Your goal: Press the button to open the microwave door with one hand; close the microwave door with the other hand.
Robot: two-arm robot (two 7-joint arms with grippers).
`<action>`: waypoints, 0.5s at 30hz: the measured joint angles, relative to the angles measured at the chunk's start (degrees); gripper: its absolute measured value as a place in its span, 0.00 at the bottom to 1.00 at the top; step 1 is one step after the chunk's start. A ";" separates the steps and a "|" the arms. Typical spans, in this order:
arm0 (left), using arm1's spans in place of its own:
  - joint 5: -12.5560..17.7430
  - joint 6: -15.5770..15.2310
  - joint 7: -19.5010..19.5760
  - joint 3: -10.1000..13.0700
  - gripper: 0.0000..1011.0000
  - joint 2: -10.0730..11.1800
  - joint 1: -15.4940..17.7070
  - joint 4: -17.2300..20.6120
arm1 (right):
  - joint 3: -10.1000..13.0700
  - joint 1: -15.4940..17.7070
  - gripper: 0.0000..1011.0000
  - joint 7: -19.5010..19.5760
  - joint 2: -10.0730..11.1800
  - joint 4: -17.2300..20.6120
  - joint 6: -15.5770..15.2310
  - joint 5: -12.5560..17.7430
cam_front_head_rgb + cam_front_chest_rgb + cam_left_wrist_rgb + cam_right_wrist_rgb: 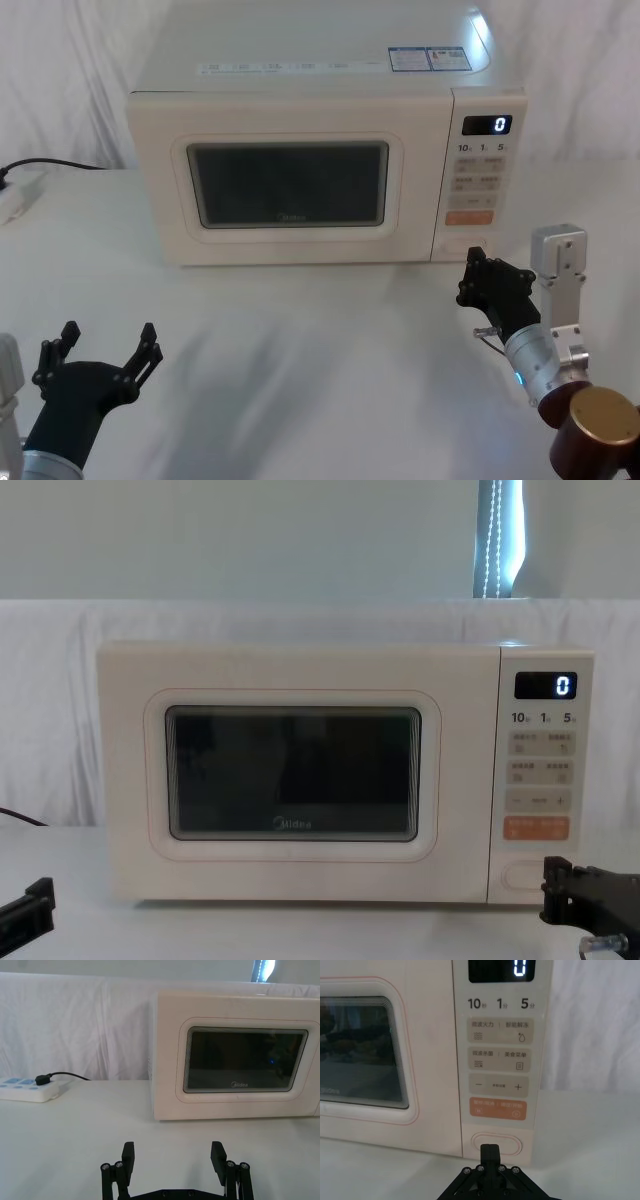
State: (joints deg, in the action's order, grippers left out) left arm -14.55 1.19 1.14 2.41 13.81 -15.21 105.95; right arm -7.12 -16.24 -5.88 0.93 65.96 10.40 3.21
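The left gripper (105, 358) hovers low over the white table (300, 340), well in front of the microwave's left half, its two black fingers (128, 1157) spread wide apart and holding nothing. The right gripper (478, 262) is further forward, close in front of the microwave's lower right corner; its fingers are pressed together into a single tip (490, 1152) that points at the button (497, 1143) and sits just before it, though whether it touches cannot be told. The button is the cream pill-shaped key at the bottom of the control panel (541, 780), directly under the orange key (536, 829). Above those sit the small cream keys (500, 1031) and the dark display (487, 125) reading 0. The microwave door (290, 775) fills the front of the microwave (320, 95) to the left of the control panel and lies flush and closed, with a dark glass window and a grey Midea logo (238, 1085) at its lower edge. Beyond the microwave's left side a white power strip (27, 1089) lies on the table with a black plug (42, 1079) in it, before a white cloth backdrop (75, 1025).
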 joint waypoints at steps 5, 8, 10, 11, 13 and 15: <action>0.00 0.00 0.00 0.00 0.99 0.00 0.00 0.00 | 0.25 -1.75 0.00 -0.58 0.11 -2.70 0.43 0.15; 0.00 0.00 0.00 0.00 0.99 0.00 0.00 0.00 | 0.36 -2.65 0.00 -0.68 0.21 -4.01 0.57 0.14; 0.00 0.00 0.00 0.00 0.99 0.00 0.00 0.00 | 0.47 -3.23 0.00 -0.74 0.23 -4.89 0.68 0.14; 0.00 0.00 0.00 0.00 0.99 0.00 0.00 0.00 | 0.49 -3.47 0.00 -0.74 0.24 -5.24 0.71 0.12; 0.00 0.00 0.00 0.00 0.99 0.00 0.00 0.00 | 0.48 -4.13 0.00 -0.74 0.28 -6.20 0.77 -0.08; 0.00 0.00 0.00 0.00 0.99 0.00 0.00 0.00 | 0.46 -4.56 0.00 -0.74 0.31 -6.76 0.78 -0.27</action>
State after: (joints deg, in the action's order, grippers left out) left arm -14.55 1.19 1.14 2.41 13.80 -15.21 105.95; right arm -6.66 -20.81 -6.62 1.24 59.20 11.18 2.94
